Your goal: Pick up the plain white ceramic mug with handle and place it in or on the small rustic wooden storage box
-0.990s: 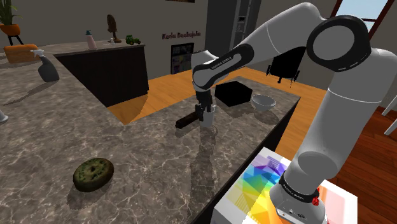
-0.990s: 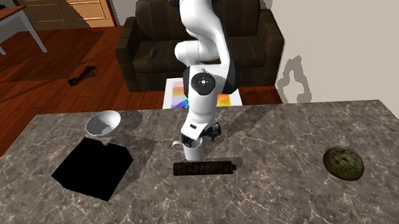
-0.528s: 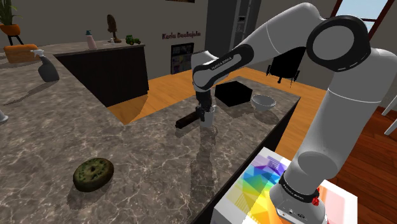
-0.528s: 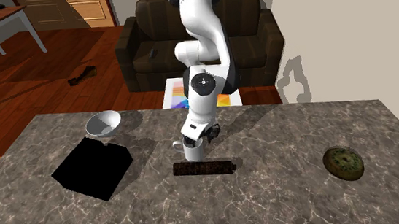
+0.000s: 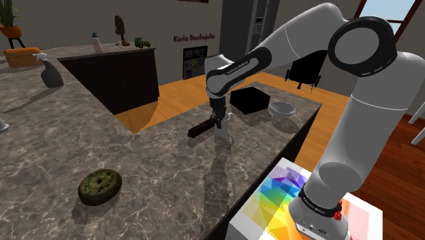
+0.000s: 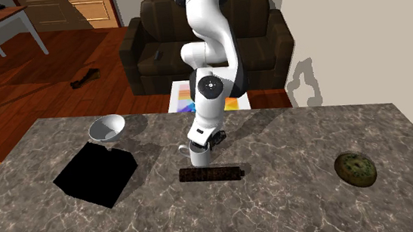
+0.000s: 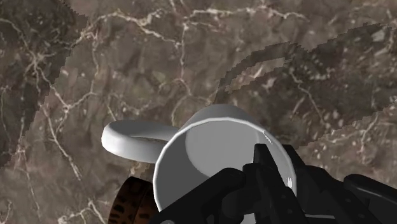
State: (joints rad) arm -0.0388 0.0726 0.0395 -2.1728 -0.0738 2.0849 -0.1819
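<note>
My pincer (image 7: 245,175) grips the smooth white mug (image 7: 203,149) by its round rim, its looped handle jutting sideways, near the middle of the veined, marble-like surface (image 6: 302,195). A dark, rough cylinder (image 6: 210,174) lies just beside it. The flat black box (image 6: 96,173) sits well apart, toward one end.

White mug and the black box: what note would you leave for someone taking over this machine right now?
End effector: at the rim of the white mug; grip cannot be confirmed.
Mug: on the stone counter, beside a dark roll.
Black box: same counter, toward the second exterior view's left, next to a grey bowl.
Done: reach to the mug.
Left: secure the mug, lift it, carry it to the box, release.
</note>
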